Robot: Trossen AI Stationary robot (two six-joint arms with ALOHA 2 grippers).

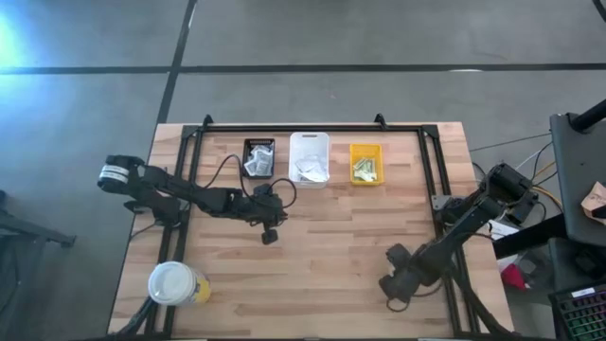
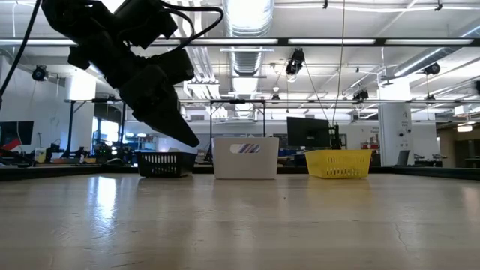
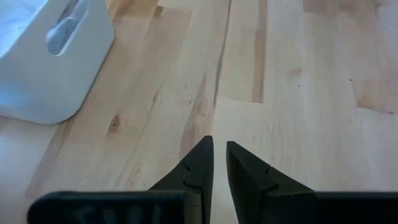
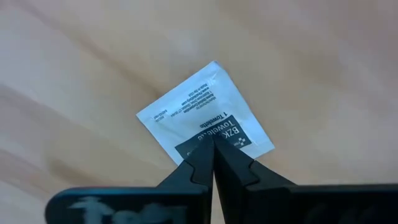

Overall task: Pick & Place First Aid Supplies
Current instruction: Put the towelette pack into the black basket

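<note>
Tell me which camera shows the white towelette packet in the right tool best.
The right wrist view: the towelette packet is near the middle of the frame, its print readable, pinched at one edge by the shut right tool. In the high view the right tool hides it. The low and left wrist views don't show it.

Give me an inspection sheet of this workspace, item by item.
Surface: wooden table, mostly bare.
Job's things: towelette packet pinched by right gripper; more packets in black bin, white bin, yellow bin.
Clutter: white-lidded cup at the left front corner.
Grippers: left gripper slightly parted, empty, near the white bin; right shut on the packet.
Cables: black cable along the left arm.
Surroundings: workshop, monitor behind.
</note>
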